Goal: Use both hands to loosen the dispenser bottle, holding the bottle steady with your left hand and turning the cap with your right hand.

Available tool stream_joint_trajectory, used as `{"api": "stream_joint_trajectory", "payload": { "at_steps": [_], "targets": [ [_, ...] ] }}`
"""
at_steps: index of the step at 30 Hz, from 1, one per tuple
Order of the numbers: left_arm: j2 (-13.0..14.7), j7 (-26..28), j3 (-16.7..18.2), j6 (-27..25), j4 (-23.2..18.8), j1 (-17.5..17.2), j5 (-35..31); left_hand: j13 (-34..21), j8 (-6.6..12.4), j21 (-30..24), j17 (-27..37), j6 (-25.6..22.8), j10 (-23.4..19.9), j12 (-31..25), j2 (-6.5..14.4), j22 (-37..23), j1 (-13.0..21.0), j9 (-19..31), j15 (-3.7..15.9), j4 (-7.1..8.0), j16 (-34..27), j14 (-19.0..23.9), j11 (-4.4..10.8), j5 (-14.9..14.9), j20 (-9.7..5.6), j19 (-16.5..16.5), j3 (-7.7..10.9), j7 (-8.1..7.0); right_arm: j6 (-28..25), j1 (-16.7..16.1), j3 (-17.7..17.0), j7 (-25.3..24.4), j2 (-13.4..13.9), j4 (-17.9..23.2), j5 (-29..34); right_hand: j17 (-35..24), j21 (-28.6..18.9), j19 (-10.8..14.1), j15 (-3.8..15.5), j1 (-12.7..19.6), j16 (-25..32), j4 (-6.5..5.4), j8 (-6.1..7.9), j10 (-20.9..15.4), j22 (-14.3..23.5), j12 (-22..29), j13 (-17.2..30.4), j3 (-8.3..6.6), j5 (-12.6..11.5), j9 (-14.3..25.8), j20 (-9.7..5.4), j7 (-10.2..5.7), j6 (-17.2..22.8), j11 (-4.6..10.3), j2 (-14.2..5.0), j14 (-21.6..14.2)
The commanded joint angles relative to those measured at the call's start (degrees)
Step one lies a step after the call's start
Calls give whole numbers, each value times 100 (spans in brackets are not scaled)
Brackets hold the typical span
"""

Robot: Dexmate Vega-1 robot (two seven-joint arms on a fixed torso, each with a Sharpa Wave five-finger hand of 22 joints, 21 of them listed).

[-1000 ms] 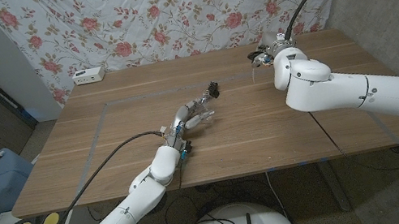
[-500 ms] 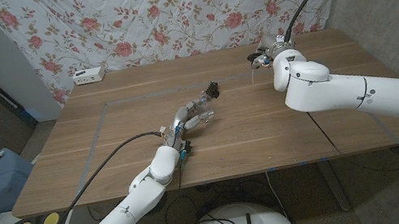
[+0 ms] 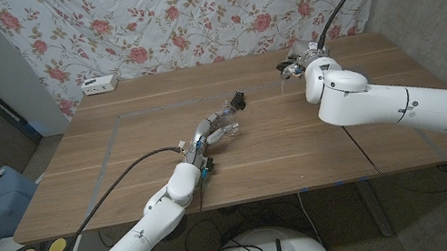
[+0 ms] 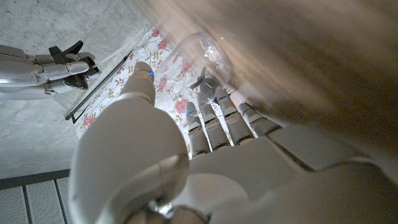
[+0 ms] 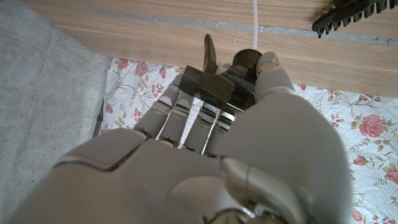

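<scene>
The left hand [image 3: 213,131], smooth grey-white plastic with jointed fingers, lies out over the middle of the bench [image 3: 122,176], a warm brown wood-grain top with a faint taped rectangle on it. Its fingers wrap a clear, rounded bottle [image 3: 226,112] that lies tilted along the hand; a small black piece sits at the bottle's far end. In the left wrist view the bottle [image 4: 202,56] reads as a glossy transparent dome pressed between the thumb and the ribbed fingers [image 4: 214,127], so this hand is clamped on it.

Farther off, near the bench's far right corner, the right hand [image 3: 300,64] is raised at the end of a bulky white glossy arm. In the right wrist view its fingers [image 5: 186,118] are closed around a dark, angular dispenser cap [image 5: 217,84] with a flat spout-like tab, and a thin white tube [image 5: 255,22] runs on from it toward the wood.

At the far left edge of the bench rests a small white rectangular box [image 3: 100,84]. Behind the bench hangs a cloth [image 3: 185,12] printed with pink roses.
</scene>
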State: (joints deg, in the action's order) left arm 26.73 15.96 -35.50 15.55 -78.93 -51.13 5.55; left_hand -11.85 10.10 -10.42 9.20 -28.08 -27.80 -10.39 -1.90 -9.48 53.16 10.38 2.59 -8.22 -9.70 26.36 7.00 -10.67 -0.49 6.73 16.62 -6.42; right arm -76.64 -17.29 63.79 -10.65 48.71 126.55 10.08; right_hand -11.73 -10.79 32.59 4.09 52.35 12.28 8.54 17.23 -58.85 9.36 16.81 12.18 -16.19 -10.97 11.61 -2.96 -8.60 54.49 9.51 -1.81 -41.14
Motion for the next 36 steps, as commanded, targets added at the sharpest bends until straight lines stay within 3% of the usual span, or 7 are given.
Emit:
{"api": "stream_joint_trajectory", "payload": {
  "at_steps": [1, 3, 11, 19, 24, 29, 36],
  "targets": [
    [84, -132, 26, -106, -165, 4, 94, 28, -28, -20, 20, 201, 181, 10, -165, -21, -15, 9, 432, 12, 19, -197, -10, -79, 106, 2, -84, 52, -1, -56, -31, -32, -9, 2, -13, -5, 19, 62, 862, 7, -6, -10, 51, -5, 7, 5, 12, 10, -45, 24, -259, -113, 293, -3, -26, -51],
    [106, -145, 27, -122, -197, 1, 92, 44, -20, -20, 21, 274, 273, 10, -197, -21, -34, 7, 420, 16, 25, -319, -18, -104, 123, -5, -114, 84, -4, -73, -46, -38, -6, 7, -21, -3, 20, 61, 858, 3, -12, -12, 50, -15, 8, 7, 13, 10, -46, 24, -263, -114, 296, -46, -27, -51],
    [166, -197, 40, -194, -296, -10, 117, 79, -17, 4, 25, 479, 588, 20, -222, -22, -76, 3, 364, 40, 28, -677, -67, -171, 214, -132, -180, 114, -32, -58, 29, -42, -10, -25, -15, -3, 23, 51, 852, 0, -24, -10, 36, 27, 8, -18, 15, 21, -45, 24, -253, -112, 276, 17, -15, -37],
    [174, -150, 48, -217, -329, -30, 92, 88, -13, 4, 26, 550, 635, 1, -224, -22, -97, 1, 345, 51, 11, -741, -29, -187, 249, -160, -203, 87, -35, -107, 112, -133, -57, -102, 59, 4, 24, 48, 851, -4, -41, -7, 23, 58, 8, -33, 22, 21, -47, 22, -244, -123, 260, -3, -4, -24],
    [173, -152, 44, -179, -307, -24, 79, 95, 8, -1, 28, 545, 611, -28, -223, -22, -109, -1, 463, 58, -14, -735, 7, -197, 249, -168, -220, 96, -34, -149, 83, -166, -78, -112, 64, 2, 25, 45, 851, -4, -42, -6, 16, 58, 8, -35, 27, 24, -48, 21, -243, -126, 253, -12, -2, -27],
    [172, -150, 45, -171, -298, -30, 80, 102, 7, -7, 29, 586, 656, -28, -215, -22, -118, -3, 398, 65, -5, -820, 21, -209, 241, -174, -235, 16, -63, -172, 71, -172, -86, -104, 55, 2, 26, 39, 851, -4, -45, -5, 11, 52, 8, -34, 34, 26, -49, 21, -235, -131, 251, 15, 2, -27],
    [193, -150, 50, -155, -320, -64, 81, 110, -12, -5, 30, 733, 812, -3, -255, -21, -151, -6, 381, 70, 4, -950, 9, -238, 267, -204, -285, 31, -72, -215, 59, -195, -92, -113, 24, -4, 26, 36, 845, -12, -47, -7, -3, 110, 8, -60, 41, 39, -47, 20, -229, -142, 234, -4, 13, -21]
  ]
}}
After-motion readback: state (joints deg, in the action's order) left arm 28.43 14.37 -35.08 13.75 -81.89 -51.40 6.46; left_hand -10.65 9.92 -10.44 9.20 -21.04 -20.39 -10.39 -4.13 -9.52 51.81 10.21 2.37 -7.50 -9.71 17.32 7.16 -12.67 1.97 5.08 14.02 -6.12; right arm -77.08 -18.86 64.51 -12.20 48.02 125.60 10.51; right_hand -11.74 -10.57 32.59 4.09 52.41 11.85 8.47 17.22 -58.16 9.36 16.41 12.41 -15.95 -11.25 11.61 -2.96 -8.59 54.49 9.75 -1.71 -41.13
